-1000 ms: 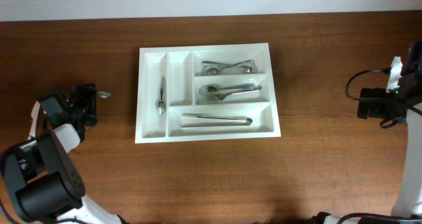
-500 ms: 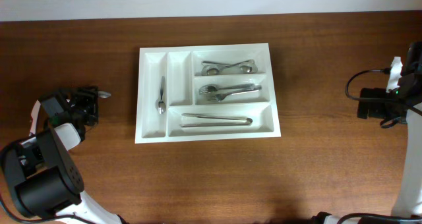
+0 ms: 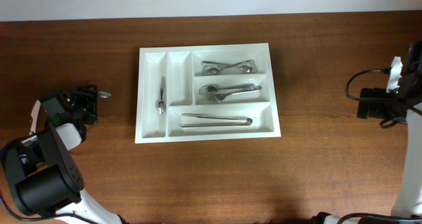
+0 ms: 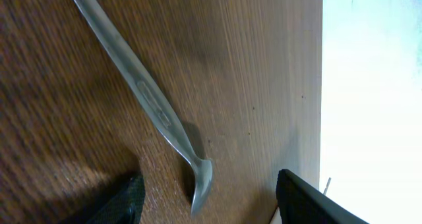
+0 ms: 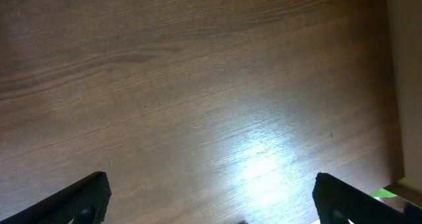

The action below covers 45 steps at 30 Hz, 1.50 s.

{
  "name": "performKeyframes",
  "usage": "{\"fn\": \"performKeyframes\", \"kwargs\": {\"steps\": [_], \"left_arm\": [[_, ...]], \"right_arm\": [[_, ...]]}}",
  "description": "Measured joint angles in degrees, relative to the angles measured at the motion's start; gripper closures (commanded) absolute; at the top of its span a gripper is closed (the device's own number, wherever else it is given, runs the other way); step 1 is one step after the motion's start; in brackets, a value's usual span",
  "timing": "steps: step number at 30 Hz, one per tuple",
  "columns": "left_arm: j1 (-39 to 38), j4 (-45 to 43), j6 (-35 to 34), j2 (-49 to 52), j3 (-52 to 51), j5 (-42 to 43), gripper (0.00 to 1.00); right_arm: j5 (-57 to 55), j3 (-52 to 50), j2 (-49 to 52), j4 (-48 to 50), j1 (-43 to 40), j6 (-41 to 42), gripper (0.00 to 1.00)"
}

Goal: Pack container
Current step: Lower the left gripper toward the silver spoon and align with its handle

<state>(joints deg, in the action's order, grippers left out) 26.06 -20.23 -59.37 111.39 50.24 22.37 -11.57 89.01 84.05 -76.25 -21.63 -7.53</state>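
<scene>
Now we see the container (image 3: 178,79) lying flat mid-table, with cutlery (image 3: 227,91) in four of its compartments. Our left gripper (image 4: 208,207) is partly open around what looks like a spoon (image 4: 148,102) on the table (image 5: 198,85), well left of the container, without pinching it. Our right gripper (image 5: 214,207), spread wide and empty, hovers far right.

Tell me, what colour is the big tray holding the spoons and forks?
White all over. The container shows best in the overhead view.
</scene>
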Motion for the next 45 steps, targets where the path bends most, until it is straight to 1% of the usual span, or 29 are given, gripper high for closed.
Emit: {"fn": "performKeyframes", "kwargs": {"steps": [12, 19, 30, 39, 45], "left_arm": [[0.00, -3.15, 0.04, 0.74, -0.37, -0.31, 0.34], [-0.17, -3.30, 0.04, 0.81, -0.42, -0.24, 0.34], [-2.75, -3.72, 0.04, 0.81, -0.55, -0.31, 0.34], [-2.75, -4.57, 2.25, 1.05, -0.66, -0.35, 0.34], [-2.75, -9.66, 3.30, 3.30, -0.74, 0.46, 0.34]], "right_arm": [[0.00, 0.00, 0.00, 0.00, 0.00, 0.07, 0.01], [0.00, 0.00, 0.00, 0.00, 0.00, 0.07, 0.01], [0.00, 0.00, 0.00, 0.00, 0.00, 0.04, 0.01], [0.00, 0.00, 0.00, 0.00, 0.00, 0.02, 0.01], [0.00, 0.00, 0.00, 0.02, 0.00, 0.04, 0.01]]}}
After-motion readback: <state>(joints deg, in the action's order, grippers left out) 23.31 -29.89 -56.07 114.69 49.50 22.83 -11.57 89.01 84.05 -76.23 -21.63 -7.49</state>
